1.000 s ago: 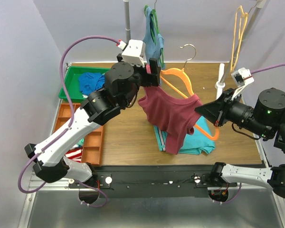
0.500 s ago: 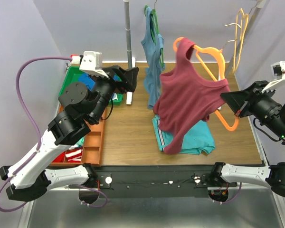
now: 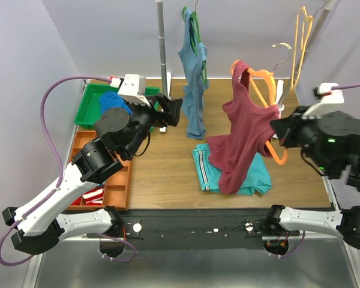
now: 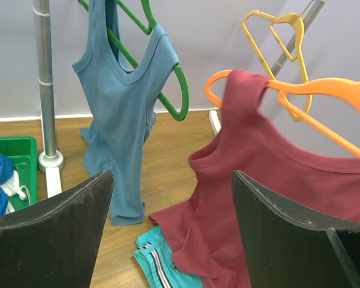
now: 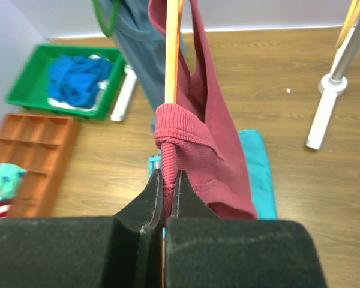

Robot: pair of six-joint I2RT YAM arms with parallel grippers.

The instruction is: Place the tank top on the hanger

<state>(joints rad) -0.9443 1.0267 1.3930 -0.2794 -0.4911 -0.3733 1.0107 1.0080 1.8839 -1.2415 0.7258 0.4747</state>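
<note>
Top external: we see the right tool [image 3: 277, 137] holding the hanger [image 3: 265, 78] above the desk [image 3: 162, 162], so the tank top [image 3: 243, 141] drapes freely from it. Left wrist: the left tool [image 4: 171, 180] stands apart, empty, facing the garment. Right wrist: jaws clamp the bunched strap itself, over the hanger's side.

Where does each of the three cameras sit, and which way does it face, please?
Top external: fixed above and behind the arms, looking down on the table; both arms show, left gripper open, right gripper shut on the hanger.
Left wrist: on the left arm, facing the back wall; its open fingers frame the bottom.
Right wrist: on the right arm, looking down along the hanger; its shut fingers fill the bottom.
Shared: all three see the tank top on the hanger and the grey-blue top.
</note>
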